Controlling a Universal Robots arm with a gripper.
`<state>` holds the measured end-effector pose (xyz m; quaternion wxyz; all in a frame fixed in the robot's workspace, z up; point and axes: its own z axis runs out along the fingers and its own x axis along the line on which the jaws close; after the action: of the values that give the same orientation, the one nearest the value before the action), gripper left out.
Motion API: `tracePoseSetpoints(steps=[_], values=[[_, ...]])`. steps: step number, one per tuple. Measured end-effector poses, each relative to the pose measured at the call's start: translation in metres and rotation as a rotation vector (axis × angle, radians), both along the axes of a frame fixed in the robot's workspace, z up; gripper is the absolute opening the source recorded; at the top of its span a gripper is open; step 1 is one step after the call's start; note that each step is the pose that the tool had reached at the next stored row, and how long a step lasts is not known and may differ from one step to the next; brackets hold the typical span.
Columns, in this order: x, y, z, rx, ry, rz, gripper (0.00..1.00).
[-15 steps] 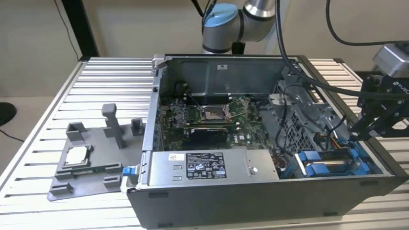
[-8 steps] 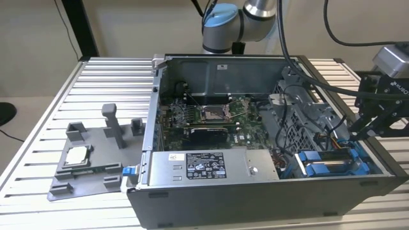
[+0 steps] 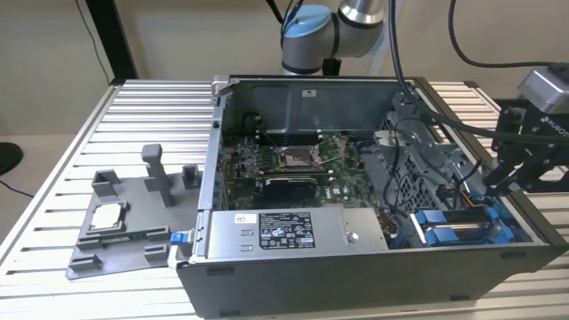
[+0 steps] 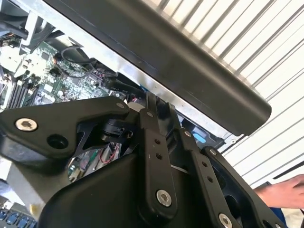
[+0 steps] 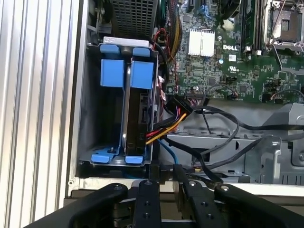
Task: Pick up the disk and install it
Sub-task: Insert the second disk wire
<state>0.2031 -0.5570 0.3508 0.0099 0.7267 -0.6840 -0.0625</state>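
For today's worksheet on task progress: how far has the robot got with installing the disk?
Done, apparently: the disk in its blue carrier stands in the drive bay of the computer case, cables beside it. In hand: nothing visible; the gripper sits at the bay's edge. Left: whether it is fully seated cannot be told.

Arm joints (image 3: 342,27) in the exterior view are finished in silver-grey metal, with a light blue cap fitted on one joint. Black cables (image 3: 462,47) are looped above and beside the arm. A grey box-shaped housing with a black bracket carrying white lettering (image 3: 542,127) is seen at the exterior view's right. The gripper (image 4: 156,156) is built from matte black linkage bars, fastened with silver hex-socket screws (image 4: 26,124) and drilled with small round holes along the bars. The same black linkage bars (image 5: 147,204) with recessed screws are seen in the first wrist view.
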Motion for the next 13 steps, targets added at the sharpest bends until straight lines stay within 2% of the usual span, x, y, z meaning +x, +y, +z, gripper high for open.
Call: tracePoseSetpoints(steps=[8, 9, 13], values=[[0.0001, 0.0011, -0.0007, -0.0002, 0.0002, 0.007, 1.00], [0.0001, 0.0011, -0.0007, -0.0002, 0.0002, 0.007, 0.00], [-0.0020, 0.0011, 0.0026, -0.0003, 0.0001, 0.007, 0.00]])
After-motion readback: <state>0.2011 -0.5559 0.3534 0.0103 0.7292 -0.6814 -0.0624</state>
